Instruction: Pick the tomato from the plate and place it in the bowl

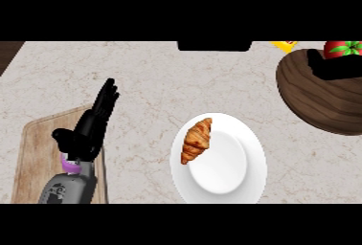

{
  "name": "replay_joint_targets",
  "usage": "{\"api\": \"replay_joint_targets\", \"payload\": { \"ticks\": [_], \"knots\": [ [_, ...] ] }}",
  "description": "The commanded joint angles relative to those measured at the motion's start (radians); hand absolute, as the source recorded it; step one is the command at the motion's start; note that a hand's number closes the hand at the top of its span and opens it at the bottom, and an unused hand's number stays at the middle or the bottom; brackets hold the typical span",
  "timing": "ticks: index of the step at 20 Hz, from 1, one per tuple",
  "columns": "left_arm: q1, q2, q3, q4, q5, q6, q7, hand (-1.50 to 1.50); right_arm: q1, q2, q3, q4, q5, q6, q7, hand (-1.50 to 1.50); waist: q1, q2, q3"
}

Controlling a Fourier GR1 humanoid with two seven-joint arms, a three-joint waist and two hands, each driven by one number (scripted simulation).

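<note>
The red tomato (344,48) with its green leaves is at the far right, above the dark wooden bowl (311,103). My right hand (338,67) shows only partly at the right edge, its black fingers curled round the tomato over the bowl's far side. The white plate (230,167) lies at the centre front and carries only a croissant (197,140) on its left part. My left hand (96,122) rests open at the left with fingers pointing up, well away from the plate and bowl.
A wooden cutting board (39,158) lies under my left forearm at the front left. A black object (214,46) sits at the counter's back edge, and a yellow item (285,45) lies behind the bowl.
</note>
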Motion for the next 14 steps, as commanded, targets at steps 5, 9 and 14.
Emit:
{"api": "replay_joint_targets", "payload": {
  "ticks": [5,9,14],
  "knots": [
    [0.024,0.011,0.022,0.02,0.006,-0.006,0.023,0.0,0.019,-0.037,-0.065,0.371,0.071,-0.167,-0.29,1.5,-0.001,0.003,-0.004],
    [0.06,-0.048,-0.057,-0.045,-0.05,0.04,0.034,0.0,-0.05,-0.078,-0.091,0.608,0.124,-0.242,-0.393,1.5,0.01,0.004,-0.004],
    [-0.01,-0.001,0.009,-0.035,-0.008,0.008,0.089,0.0,-0.043,-0.061,-0.118,0.807,0.132,-0.334,-0.512,1.5,0.003,0.003,-0.004]
  ]
}}
